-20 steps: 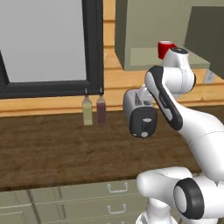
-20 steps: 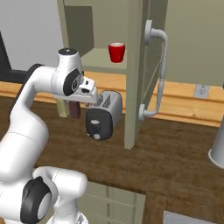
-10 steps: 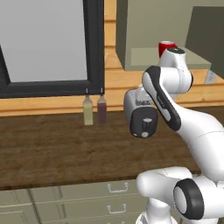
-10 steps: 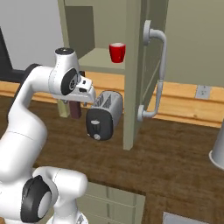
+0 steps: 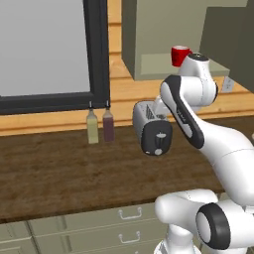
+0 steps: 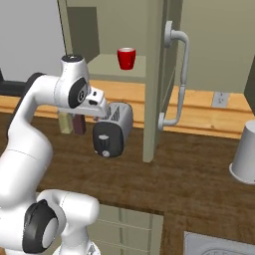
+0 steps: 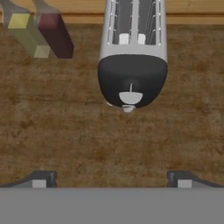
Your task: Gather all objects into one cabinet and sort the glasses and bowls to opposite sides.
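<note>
A bright red glass (image 5: 180, 54) (image 6: 126, 58) stands upright on the pale shelf of the grey-green cabinet (image 6: 107, 64). The cabinet's tall door (image 6: 154, 74) hangs open and carries a curved grey handle (image 6: 182, 74). My gripper (image 7: 111, 179) is open and holds nothing. It hovers over the wooden counter, well below the shelf. Its two fingertips (image 7: 39, 179) stand far apart, pointing down at the bare wood just in front of the toaster. The bowls are out of view.
A silver and black toaster (image 5: 154, 129) (image 6: 112, 129) (image 7: 132, 57) sits on the counter right by the hand. Two slim bottles (image 5: 93, 126) (image 5: 108, 125) stand against the wall to its left. A white container (image 6: 244, 159) stands at far right, and a dark-framed window (image 5: 96, 49) is at left.
The arm's upper joint has stayed at about the same height. The gripper has stayed open, and the red glass, toaster and bottles have not moved.
</note>
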Available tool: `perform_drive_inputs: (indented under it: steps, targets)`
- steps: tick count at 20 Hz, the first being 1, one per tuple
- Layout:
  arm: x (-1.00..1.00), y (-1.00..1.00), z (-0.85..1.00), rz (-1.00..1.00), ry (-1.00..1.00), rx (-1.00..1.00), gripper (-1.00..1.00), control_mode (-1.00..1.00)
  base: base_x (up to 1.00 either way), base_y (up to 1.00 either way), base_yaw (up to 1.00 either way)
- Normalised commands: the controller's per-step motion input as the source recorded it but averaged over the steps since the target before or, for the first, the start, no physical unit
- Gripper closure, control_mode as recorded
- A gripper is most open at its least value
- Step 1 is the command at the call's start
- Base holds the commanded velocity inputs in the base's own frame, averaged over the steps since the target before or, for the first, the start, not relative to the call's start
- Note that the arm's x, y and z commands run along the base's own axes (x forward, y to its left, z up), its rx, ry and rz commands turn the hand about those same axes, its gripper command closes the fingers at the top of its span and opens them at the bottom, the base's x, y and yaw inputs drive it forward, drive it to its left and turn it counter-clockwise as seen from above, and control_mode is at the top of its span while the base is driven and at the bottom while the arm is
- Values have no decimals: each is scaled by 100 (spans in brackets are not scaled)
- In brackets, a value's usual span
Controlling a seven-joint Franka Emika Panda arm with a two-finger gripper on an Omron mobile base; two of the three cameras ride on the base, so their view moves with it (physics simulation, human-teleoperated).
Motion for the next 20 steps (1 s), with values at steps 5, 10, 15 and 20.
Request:
perform_drive_inputs:
  steps: [5,10,15,20]
  targets:
    - [0,0,0,0,0,0,-100,100,16,0,0]
    - [0,0,0,0,0,0,-100,100,75,0,0]
    - [0,0,0,0,0,0,-100,100,6,0,0]
    - [0,0,0,0,0,0,-100,100,0,0,0]
